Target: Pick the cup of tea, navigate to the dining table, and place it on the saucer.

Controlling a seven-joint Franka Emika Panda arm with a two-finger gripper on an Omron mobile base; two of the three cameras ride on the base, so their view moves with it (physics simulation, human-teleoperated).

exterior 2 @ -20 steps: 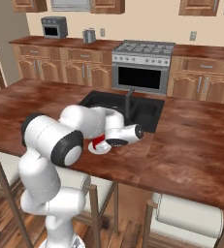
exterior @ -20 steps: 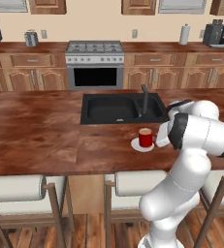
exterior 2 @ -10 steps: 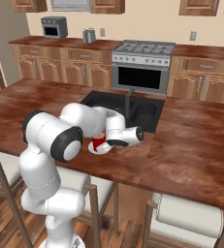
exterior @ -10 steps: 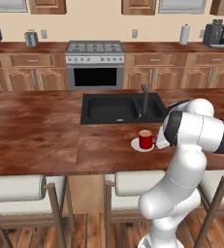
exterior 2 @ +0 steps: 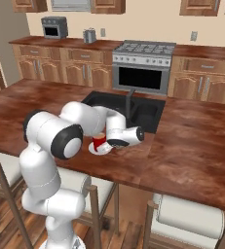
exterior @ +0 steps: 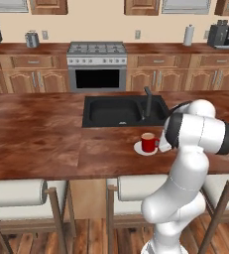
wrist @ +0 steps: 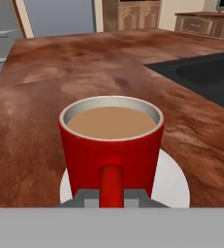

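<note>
The red cup of tea point(exterior: 148, 143) point(exterior 2: 99, 142) point(wrist: 111, 145) stands upright on the white saucer point(exterior: 138, 149) point(exterior 2: 93, 150) point(wrist: 174, 180) on the wood-grain dining table point(exterior: 36, 134) point(exterior 2: 196, 141) point(wrist: 60, 72), just in front of the black sink point(exterior: 116, 111). Tan tea fills it close to the pale rim. My gripper point(exterior: 160, 145) point(exterior 2: 108, 142) point(wrist: 111, 196) reaches in level from the cup's right side and is shut on the small handle, which the hand view shows between the two fingertips.
A dark faucet point(exterior: 147, 101) point(exterior 2: 130, 99) rises at the sink's edge behind the cup. Cushioned stools point(exterior: 17, 191) point(exterior 2: 192, 219) line the table's near side. The stove point(exterior: 97, 64) and wall counter stand across the aisle.
The arm's elbow has shifted a little. The saucer stays where it was; cup and hand have come down slightly, with the grip on the handle unchanged.
</note>
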